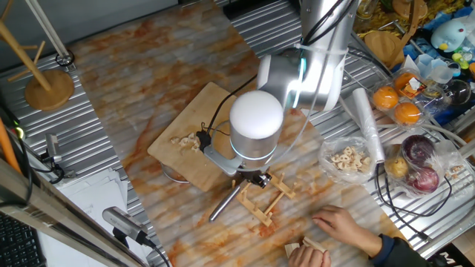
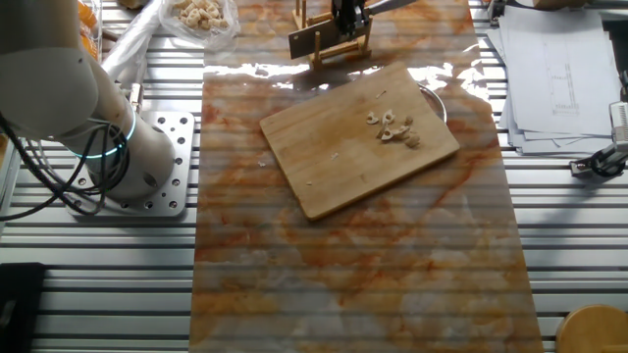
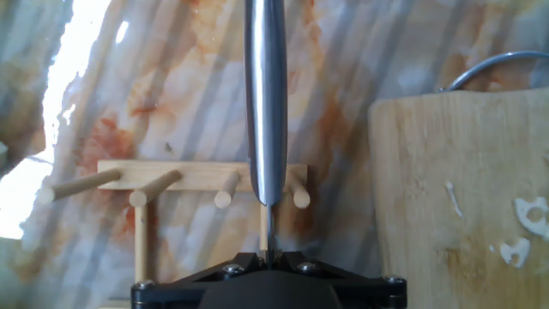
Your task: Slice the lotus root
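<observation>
End effector (image 1: 254, 178) over small wooden peg rack (image 1: 269, 199) on marbled orange tabletop (image 2: 343, 275), clamped on knife with steel handle (image 3: 266, 94). Pale lotus root fragments (image 2: 394, 128), roughly five, lie on rectangular wooden cutting board (image 2: 334, 167). Nearby: clear bag of holed slices (image 1: 350, 159), three oranges (image 1: 397, 105), a person's hand (image 1: 343, 222).
</observation>
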`<action>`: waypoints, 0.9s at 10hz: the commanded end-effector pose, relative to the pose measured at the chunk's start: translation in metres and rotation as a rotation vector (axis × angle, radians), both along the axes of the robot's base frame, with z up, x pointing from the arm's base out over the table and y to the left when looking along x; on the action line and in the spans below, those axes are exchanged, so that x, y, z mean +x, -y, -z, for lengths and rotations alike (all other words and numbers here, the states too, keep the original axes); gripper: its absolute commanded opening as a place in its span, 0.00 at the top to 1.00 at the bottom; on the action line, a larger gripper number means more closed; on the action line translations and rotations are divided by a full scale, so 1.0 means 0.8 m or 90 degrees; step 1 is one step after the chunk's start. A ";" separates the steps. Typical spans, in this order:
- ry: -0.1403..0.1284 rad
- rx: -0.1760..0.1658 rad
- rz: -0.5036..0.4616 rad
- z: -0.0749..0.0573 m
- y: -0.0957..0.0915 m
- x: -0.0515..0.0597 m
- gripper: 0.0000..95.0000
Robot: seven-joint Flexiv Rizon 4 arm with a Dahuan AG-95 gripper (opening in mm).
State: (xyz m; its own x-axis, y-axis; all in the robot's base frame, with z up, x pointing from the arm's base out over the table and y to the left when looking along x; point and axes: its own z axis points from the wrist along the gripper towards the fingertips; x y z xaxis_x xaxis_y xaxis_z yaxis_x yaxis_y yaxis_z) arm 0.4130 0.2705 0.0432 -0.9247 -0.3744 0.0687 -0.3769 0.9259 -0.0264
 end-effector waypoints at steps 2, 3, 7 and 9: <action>0.000 -0.007 -0.009 0.000 0.001 0.000 0.80; 0.001 -0.007 -0.011 0.000 0.001 0.000 0.80; 0.004 -0.019 -0.023 -0.001 0.001 0.000 0.40; -0.003 -0.019 -0.028 -0.012 0.001 0.000 0.40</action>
State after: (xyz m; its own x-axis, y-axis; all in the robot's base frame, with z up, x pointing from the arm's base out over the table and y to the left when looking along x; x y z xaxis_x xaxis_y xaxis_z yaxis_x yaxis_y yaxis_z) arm 0.4131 0.2694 0.0512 -0.9069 -0.4132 0.0820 -0.4180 0.9069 -0.0527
